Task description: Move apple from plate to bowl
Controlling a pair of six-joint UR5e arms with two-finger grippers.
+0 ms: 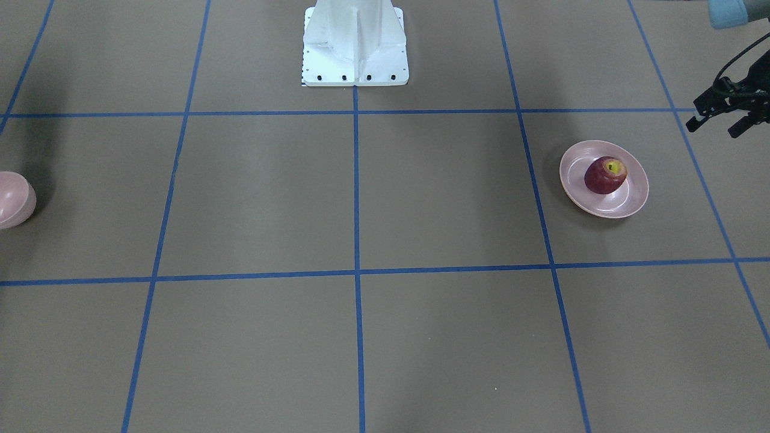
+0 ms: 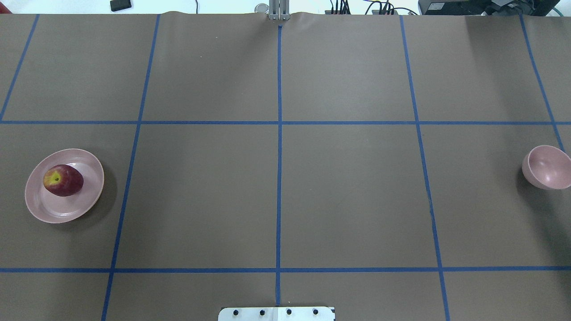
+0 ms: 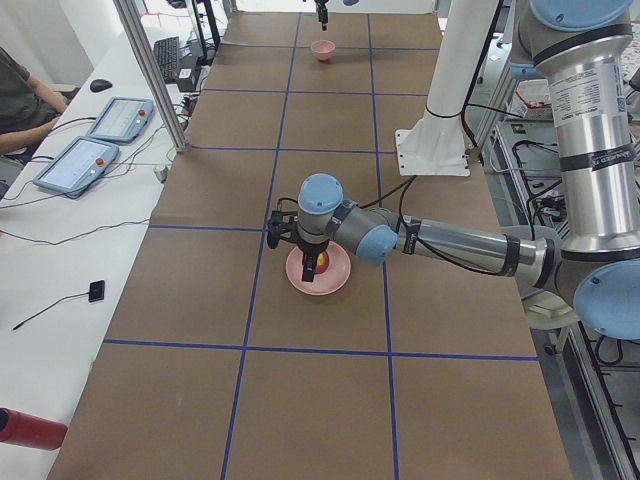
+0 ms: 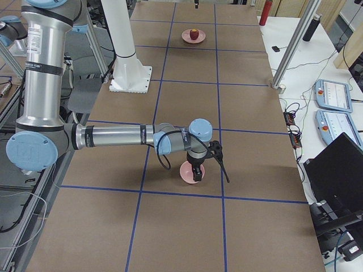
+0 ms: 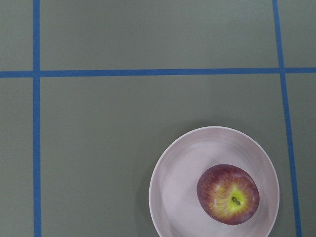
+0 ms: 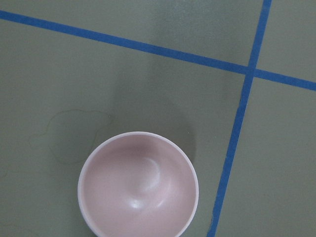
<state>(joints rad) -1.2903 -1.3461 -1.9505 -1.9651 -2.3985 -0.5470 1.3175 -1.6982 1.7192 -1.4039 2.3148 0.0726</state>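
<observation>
The dark red apple (image 2: 63, 180) with a yellow stem patch lies in the wide pink plate (image 2: 84, 160) at the table's left end. The left wrist view looks down on the apple (image 5: 228, 194) and the plate (image 5: 177, 182). My left gripper (image 1: 716, 126) hangs well above the table near the plate (image 1: 577, 156), its fingers apart and empty. The small deep pink bowl (image 2: 546, 169) stands empty at the right end and shows in the lower middle of the right wrist view (image 6: 138, 187). My right gripper (image 4: 197, 173) hangs over the bowl; I cannot tell whether it is open or shut.
The brown table is marked with a blue tape grid. The robot's white base (image 1: 355, 42) stands at the middle of its near edge. An operator, tablets and cables (image 3: 90, 150) lie along the far side.
</observation>
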